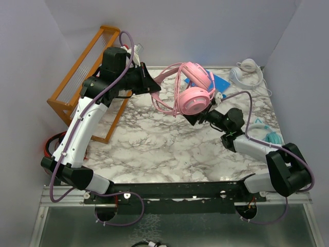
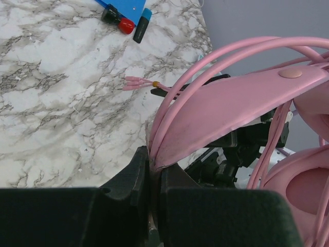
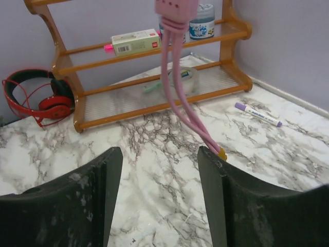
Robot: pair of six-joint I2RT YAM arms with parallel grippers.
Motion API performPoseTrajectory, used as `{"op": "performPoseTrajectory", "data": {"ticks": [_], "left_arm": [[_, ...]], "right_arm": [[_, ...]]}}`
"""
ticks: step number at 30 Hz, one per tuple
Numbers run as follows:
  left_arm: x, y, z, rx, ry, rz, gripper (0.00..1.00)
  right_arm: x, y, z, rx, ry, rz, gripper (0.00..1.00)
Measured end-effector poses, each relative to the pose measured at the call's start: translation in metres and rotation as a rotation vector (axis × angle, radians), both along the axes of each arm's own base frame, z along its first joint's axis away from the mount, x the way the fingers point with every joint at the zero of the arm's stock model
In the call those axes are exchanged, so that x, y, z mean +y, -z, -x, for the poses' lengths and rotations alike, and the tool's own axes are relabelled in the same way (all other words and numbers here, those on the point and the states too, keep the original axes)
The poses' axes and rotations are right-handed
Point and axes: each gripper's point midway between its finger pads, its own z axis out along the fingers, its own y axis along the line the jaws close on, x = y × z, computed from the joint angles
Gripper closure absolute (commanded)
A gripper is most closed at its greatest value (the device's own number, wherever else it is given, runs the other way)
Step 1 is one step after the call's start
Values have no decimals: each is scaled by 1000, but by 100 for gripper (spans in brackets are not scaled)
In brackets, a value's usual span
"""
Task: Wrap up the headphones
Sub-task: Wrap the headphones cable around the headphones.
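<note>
**Item 1: pink headphones** [image 1: 194, 88]. Over-ear pair, raised above the far middle of the marble tabletop [image 1: 154, 146], held between the two arms. Ear cups hang toward the right arm.

**Item 2: pink cable** [image 3: 177, 103]. Hangs in doubled strands from the headset. Its lower run crosses the tip of one right finger to the outer side, with a yellow band just before its pink plugs. The plugs [image 2: 136, 82] show beyond the headband in the left wrist view.

**Item 3: left gripper** [image 2: 154, 164]. Jaws pinched narrow on the headband end and cable strands.

**Item 4: right gripper** [image 3: 159, 154]. Jaws spread apart, clamping nothing, just below an ear cup.

**Item 5: white headphones** [image 1: 247, 69]. Far right corner of the tabletop.

**Item 6: teal headphones** [image 1: 270, 136]. Right edge, partly hidden by the right arm.

**Other stock:** wooden rack [image 1: 85, 77] at far left, with a tape roll [image 3: 185, 80] on its lower shelf; red headphones [image 3: 41, 100] beside the rack; purple marker [image 3: 257, 114] on the marble.
</note>
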Motion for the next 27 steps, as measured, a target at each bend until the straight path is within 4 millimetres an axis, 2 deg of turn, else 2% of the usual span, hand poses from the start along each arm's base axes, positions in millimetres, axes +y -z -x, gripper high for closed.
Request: {"op": "performPoseTrajectory", "data": {"ticks": [10,18,27], "left_arm": [[-1,-4,1,-3,4,12,100],[-3,-6,1,-7,10,25,100],[-4,-9,-1,-18,11,31,100]], "right_arm": [[-16,-12,-9,-50,115,-1,31],[-27,-7,-21,-32,215,6,31],[-54,5,-42,39,405,24,31]]}}
